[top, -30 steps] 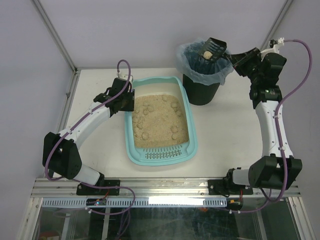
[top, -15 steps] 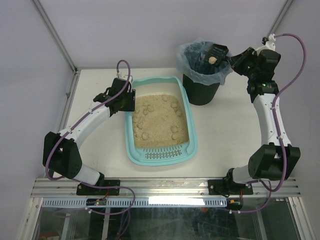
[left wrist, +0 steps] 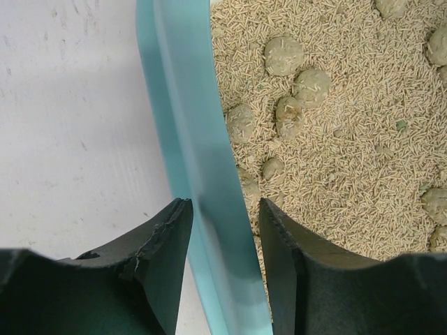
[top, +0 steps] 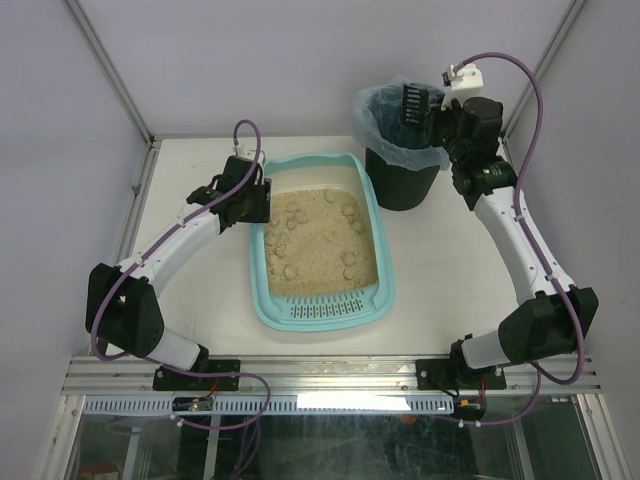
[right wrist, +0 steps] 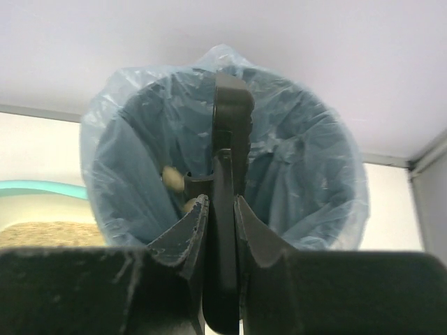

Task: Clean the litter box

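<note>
The teal plastic litter box [top: 320, 312] lies mid-bench [top: 450, 260], its smooth rim pinched by the left claw [left wrist: 225, 204]. The right wrist view shows the right claw [right wrist: 221, 209] clenching the black scoop [right wrist: 229, 132] inside the crinkly blue-bagged bin [right wrist: 307, 188], beside pale lumps [right wrist: 172, 179].

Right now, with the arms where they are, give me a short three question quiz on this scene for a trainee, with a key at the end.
1. True or false: the scoop lies in the litter box.
2. What sits between the fingers of the left gripper? A the litter box rim, B the scoop handle, C nothing.
3. In the right wrist view, where do the two loose clumps show?
Key: 1 false, the right gripper holds it on edge over the bin. 2 A. 3 Inside the bin's liner.
</note>
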Controlling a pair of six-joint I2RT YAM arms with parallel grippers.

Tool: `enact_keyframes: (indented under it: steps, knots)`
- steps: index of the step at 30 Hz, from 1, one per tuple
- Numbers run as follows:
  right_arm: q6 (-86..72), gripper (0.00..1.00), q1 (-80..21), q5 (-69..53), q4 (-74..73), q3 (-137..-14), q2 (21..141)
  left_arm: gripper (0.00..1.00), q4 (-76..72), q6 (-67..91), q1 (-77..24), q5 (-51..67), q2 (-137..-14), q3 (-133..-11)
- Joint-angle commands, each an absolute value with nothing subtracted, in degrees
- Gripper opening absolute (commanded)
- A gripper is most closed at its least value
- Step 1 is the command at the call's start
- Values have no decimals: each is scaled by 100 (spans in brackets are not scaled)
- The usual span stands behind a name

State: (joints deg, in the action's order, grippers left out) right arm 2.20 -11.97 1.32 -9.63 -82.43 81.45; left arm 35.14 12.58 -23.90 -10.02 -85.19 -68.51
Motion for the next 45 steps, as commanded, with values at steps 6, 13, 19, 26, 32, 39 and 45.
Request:
enact_keyframes:
  steps: [6, 13, 19, 26, 32, 39, 45]
  knots:
    - [1192, 0, -1511, 1098, -288, -8530, 7691, 45, 3310, 1163, -2358, -942, -8503, -6858]
    - [-549, 0, -1551, 595, -365, -8374, 6728, 44, 3313, 1161, -2355, -973, -8481, -6856]
    - [-1968, 0, -1555, -973, -679, -8026, 6150, 43, 3314, 1167, -2358, -901, -8533, -6855]
    - [-2308, 0, -2190, -883, -1622, -7516, 6236, 42, 3322, 1170, -2361, -812, -8569, -6872]
    - [-2126, 0, -3108, 75, -2575, -7787, 6842, 41, 3322, 1166, -2356, -831, -8561, -6865]
    - [-1880, 0, -3893, 1568, -3894, -8885, 8034, 41, 3322, 1162, -2357, -835, -8587, -6871]
    - [-1640, 0, -4259, 2544, -4619, -9752, 9086, 41, 3322, 1169, -2355, -852, -8569, -6864]
